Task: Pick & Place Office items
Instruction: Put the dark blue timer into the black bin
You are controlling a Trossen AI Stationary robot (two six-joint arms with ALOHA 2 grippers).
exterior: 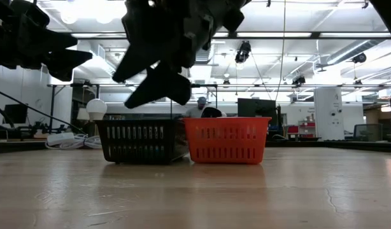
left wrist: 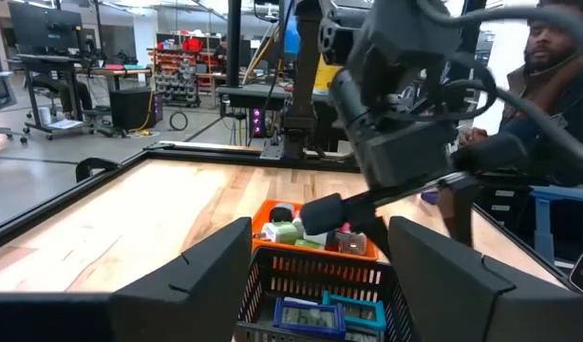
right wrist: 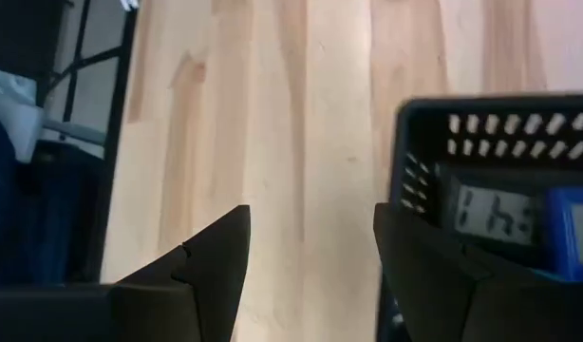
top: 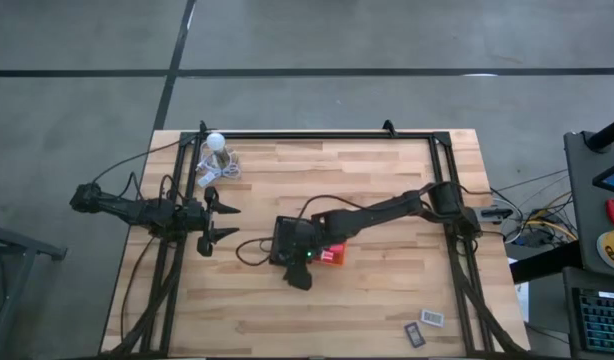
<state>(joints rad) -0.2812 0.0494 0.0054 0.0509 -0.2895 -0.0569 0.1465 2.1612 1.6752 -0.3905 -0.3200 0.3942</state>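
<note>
A black tray (top: 287,240) and an orange tray (top: 333,256) stand side by side at the table's middle. The black tray (left wrist: 320,285) holds teal and blue pieces and a grey display piece (right wrist: 496,214). The orange tray (left wrist: 315,233) holds green, white and red pieces. Two flat grey pieces (top: 432,318) (top: 415,335) lie on the table near the right near corner. My right gripper (right wrist: 310,252) is open and empty, hanging above the table at the black tray's near side. My left gripper (top: 221,222) is open, raised left of the trays.
A white ball with a coiled cable (top: 215,148) lies near the far left corner. A black frame rail (top: 317,133) runs along the table's edges. A person (left wrist: 548,66) stands beyond the table's right side. Bare wood lies between the trays and the near edge.
</note>
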